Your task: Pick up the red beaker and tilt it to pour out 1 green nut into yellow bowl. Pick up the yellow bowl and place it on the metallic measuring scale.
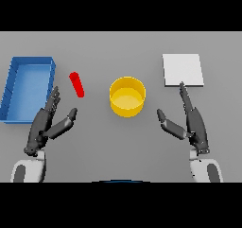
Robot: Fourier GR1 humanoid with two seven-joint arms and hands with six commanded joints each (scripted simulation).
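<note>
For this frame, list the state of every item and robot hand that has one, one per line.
red beaker: standing upright on the table, not held.
yellow bowl: upright, no nut visible inside, on the table.
metallic measuring scale: nothing on it.
blue bin: open-topped, looks empty.
left robot hand: open, holding nothing, near the red beaker.
right robot hand: open, holding nothing, just below the metallic measuring scale.
</note>
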